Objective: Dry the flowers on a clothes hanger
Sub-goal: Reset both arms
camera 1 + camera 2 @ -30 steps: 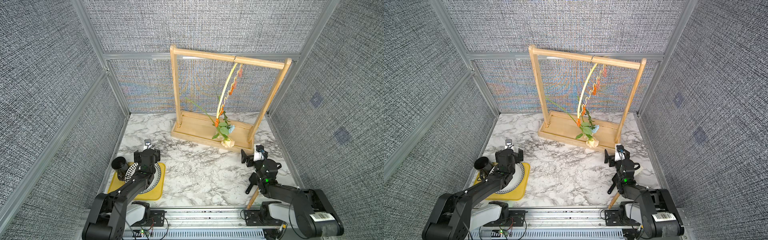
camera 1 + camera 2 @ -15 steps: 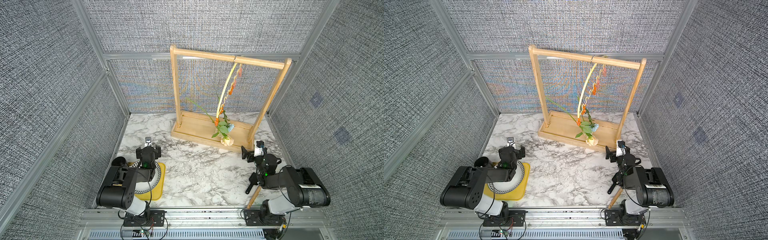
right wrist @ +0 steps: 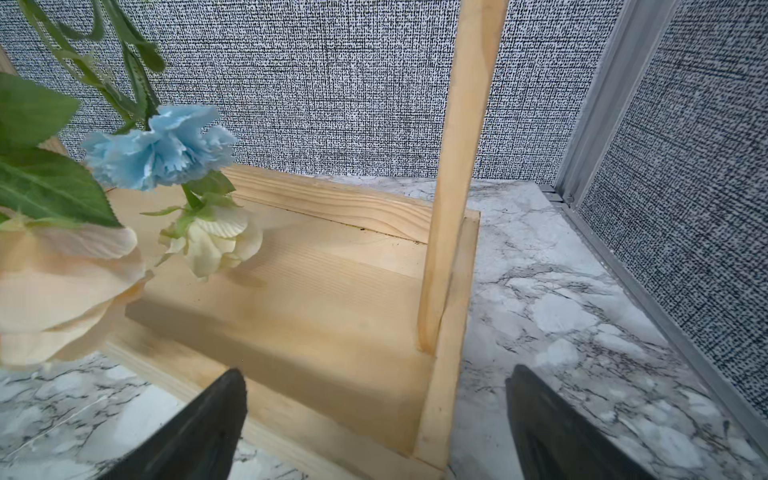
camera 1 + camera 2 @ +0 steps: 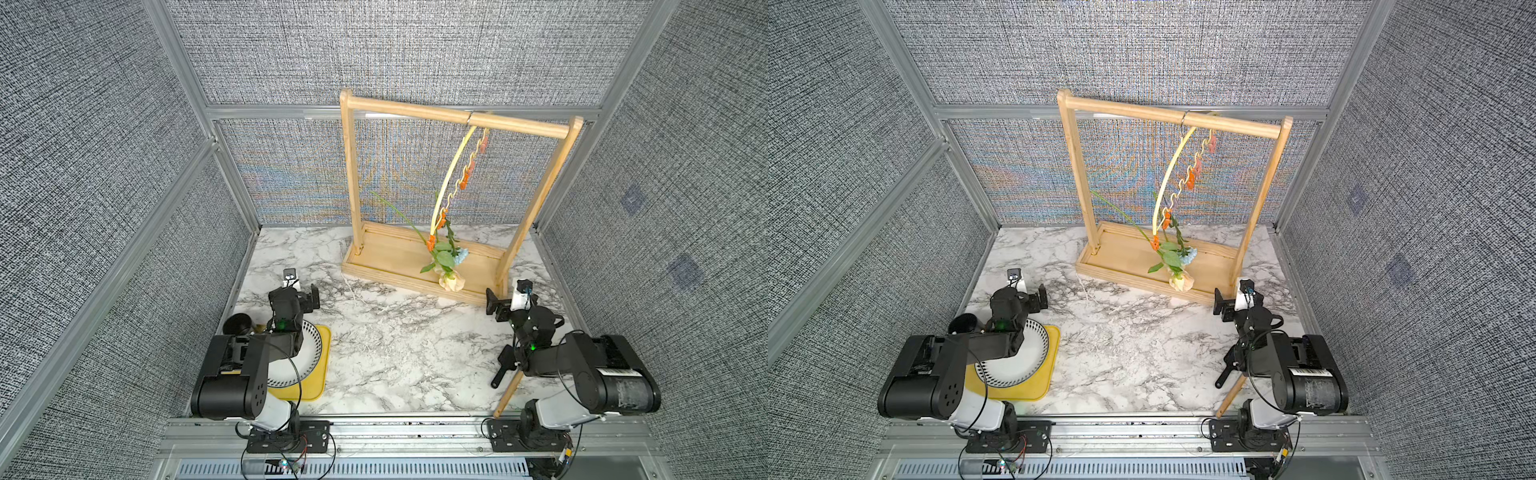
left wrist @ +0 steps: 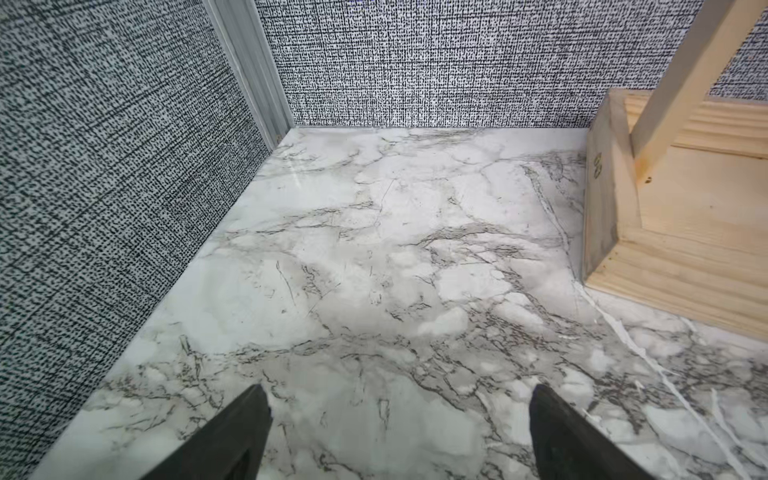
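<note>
The pale-yellow clothes hanger (image 4: 448, 178) (image 4: 1166, 178) hangs tilted from the wooden rack's top bar, with orange clips along its wavy bar. The flowers (image 4: 444, 259) (image 4: 1173, 259) hang heads down from clips at its low end, over the rack's base. In the right wrist view I see the light-blue bloom (image 3: 162, 149), the pale yellow rose (image 3: 216, 241) and the peach rose (image 3: 54, 291). My right gripper (image 4: 512, 305) (image 3: 376, 382) is open and empty in front of the rack's right post. My left gripper (image 4: 301, 296) (image 5: 399, 399) is open over bare marble at the left.
The wooden rack (image 4: 453, 114) stands at the back of the marble table (image 4: 395, 340). A yellow tray (image 4: 320, 374) with a white plate (image 4: 309, 349) and a black cup (image 4: 237, 324) lies under my left arm. A wooden-handled tool (image 4: 505, 395) lies by my right arm's base.
Both arms have folded up over their bases while the grippers stayed open and almost in place. The hanger and the flowers have not moved.
</note>
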Available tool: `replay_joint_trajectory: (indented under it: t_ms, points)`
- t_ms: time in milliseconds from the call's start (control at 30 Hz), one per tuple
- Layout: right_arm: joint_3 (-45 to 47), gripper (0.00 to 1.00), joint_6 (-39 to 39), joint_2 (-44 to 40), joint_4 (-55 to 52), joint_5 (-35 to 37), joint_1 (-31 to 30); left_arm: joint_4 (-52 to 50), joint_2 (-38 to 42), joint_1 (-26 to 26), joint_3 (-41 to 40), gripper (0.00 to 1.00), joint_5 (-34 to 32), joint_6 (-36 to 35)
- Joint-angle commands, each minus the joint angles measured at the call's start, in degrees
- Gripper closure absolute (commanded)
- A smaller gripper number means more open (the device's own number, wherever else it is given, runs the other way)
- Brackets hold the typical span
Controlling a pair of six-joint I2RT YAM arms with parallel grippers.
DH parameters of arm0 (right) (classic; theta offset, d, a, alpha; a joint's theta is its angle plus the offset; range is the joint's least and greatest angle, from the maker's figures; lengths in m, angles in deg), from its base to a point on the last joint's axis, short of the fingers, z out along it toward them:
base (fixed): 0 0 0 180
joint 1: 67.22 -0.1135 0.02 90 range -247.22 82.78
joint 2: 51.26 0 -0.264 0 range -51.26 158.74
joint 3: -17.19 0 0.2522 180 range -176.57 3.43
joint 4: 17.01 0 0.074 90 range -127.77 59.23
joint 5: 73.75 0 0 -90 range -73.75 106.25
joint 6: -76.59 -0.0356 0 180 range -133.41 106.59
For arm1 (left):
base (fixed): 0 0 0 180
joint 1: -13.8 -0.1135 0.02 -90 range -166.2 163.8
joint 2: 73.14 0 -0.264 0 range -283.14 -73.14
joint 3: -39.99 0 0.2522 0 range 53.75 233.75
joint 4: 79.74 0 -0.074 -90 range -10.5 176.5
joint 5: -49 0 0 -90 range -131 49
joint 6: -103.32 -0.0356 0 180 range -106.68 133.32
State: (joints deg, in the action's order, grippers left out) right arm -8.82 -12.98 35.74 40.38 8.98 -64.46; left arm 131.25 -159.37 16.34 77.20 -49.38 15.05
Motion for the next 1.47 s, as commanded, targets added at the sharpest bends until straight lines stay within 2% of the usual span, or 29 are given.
replay_joint_trajectory:
  t_ms: [0,133,1333,1433]
  points:
    - [-1.1,0.01,0.5,0.0,-0.9,3.5,-1.6,0.3,0.2,0.0,0.0,0.01,0.7,0.1]
    - [-0.9,0.01,1.4,-0.2,-0.9,6.7,-3.2,0.3,0.2,0.0,0.0,0.01,0.7,0.0]
    - [-1.1,0.01,1.2,-0.1,-1.0,6.1,-2.8,-0.1,0.0,0.0,0.3,0.01,0.7,-0.1]
    - [-1.1,0.01,1.2,-0.1,-1.1,6.1,-2.8,-2.0,-0.5,0.3,1.6,0.01,7.8,-3.4]
